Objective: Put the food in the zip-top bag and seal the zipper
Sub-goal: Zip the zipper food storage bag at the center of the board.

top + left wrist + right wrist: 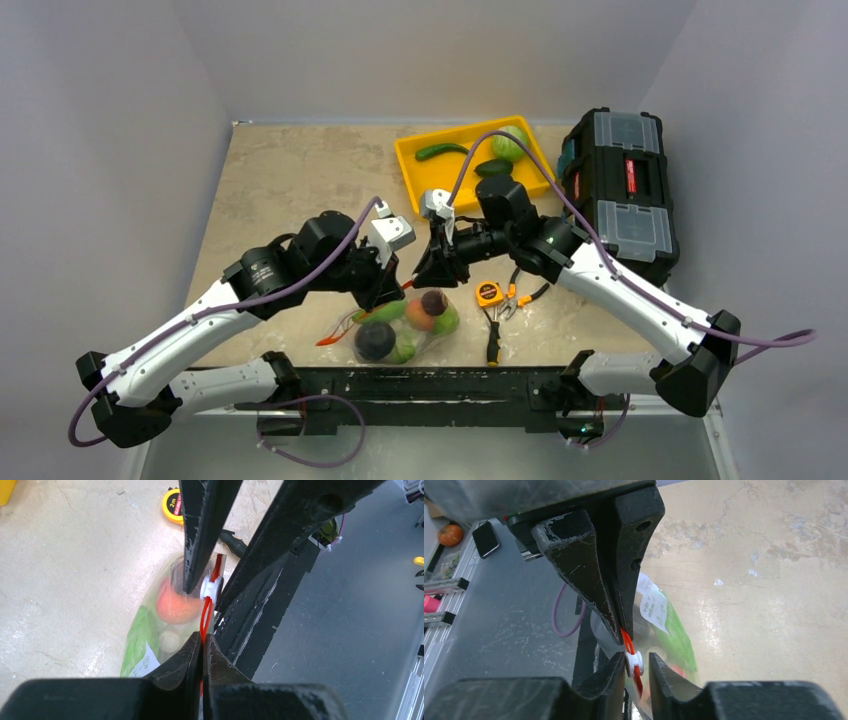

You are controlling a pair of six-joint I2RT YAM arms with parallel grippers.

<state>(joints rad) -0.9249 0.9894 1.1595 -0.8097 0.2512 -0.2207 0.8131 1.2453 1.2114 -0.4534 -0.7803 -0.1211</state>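
1. My left tool (202, 642) is clamped on the orange zipper (205, 617), jaws together on the strip.
2. My right tool (636, 661) straddles the white slider (211, 587), just at 12 o'clock of my left grip. Its jaws are narrowly apart, and I cannot tell whether they pinch it.
3. The bag (400, 330) sits at the tabletop's (290, 190) 6 o'clock edge, with food (376, 341) inside.

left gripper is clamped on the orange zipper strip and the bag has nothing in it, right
Not quite. The left gripper is clamped on the zipper, but the zip-top bag is not empty: the top external view shows food inside it.
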